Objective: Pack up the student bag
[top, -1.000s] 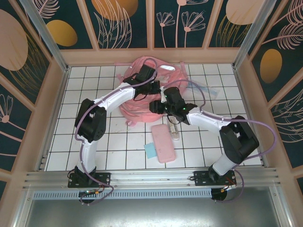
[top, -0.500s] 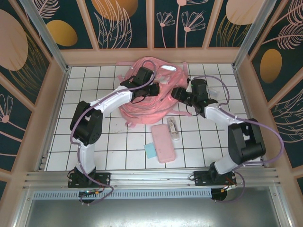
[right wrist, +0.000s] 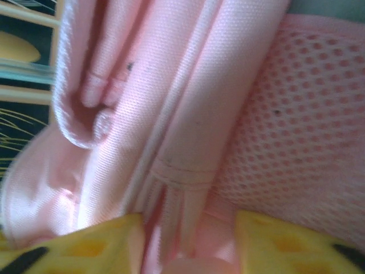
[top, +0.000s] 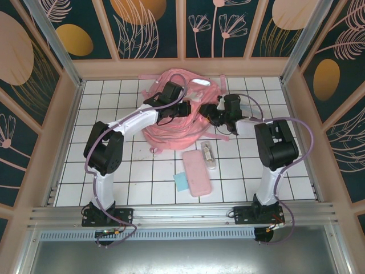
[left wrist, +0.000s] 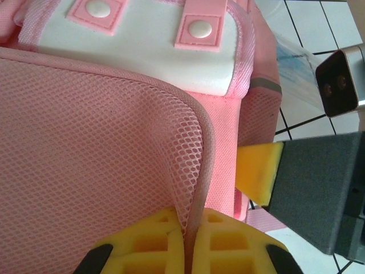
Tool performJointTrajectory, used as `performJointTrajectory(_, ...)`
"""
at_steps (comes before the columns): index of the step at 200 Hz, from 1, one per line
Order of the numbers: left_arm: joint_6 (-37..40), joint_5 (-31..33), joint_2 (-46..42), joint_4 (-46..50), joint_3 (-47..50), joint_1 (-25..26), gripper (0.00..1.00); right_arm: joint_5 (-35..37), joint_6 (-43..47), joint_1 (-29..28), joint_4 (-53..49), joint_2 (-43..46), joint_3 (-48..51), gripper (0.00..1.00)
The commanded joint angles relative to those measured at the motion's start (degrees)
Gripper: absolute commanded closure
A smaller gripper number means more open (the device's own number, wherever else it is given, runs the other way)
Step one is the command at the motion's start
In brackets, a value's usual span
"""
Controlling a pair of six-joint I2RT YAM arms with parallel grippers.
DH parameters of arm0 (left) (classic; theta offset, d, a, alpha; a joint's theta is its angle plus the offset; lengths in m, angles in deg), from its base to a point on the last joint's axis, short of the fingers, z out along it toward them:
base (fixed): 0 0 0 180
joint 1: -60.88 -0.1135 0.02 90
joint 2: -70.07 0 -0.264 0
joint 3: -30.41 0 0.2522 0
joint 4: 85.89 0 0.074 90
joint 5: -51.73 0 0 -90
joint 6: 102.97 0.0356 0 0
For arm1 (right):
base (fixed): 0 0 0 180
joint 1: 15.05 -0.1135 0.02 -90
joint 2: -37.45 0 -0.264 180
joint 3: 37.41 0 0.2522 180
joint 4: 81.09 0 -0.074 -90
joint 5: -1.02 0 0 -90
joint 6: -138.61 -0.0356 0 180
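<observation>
Pink fabric, soft and light, we judge: the student bag slumps upper centre; take it by seams. Left claw clamps its mesh edge; right claw straddles a fold, grip unclear

Reads as soft pink woven cloth all over the bag, with rough open mesh on one panel and a smooth, faintly glossy white patch. Matt, ribbed yellow material on the pads. Glossy white tiles across the worktop; brushed metal along the rail.
</observation>
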Motion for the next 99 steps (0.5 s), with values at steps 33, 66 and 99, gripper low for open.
performJointTrajectory(33, 6.5, 1.2, -3.7, -3.4, -0.5, 0.6, 1.00, -2.9, -3.9, -1.9, 11.9, 1.4, 1.3, 1.00)
performJointTrajectory(66, 7.5, 3.4, -1.2, -0.6, -4.3, -2.9, 1.00, 0.5, -6.6, -4.0, 14.6, 6.3, 4.9, 1.00)
performJointTrajectory(99, 7.3, 6.0, -3.2, 3.5, -5.5, -3.2, 0.63, 4.0, -8.3, -7.0, 15.8, 7.3, 3.8, 1.00)
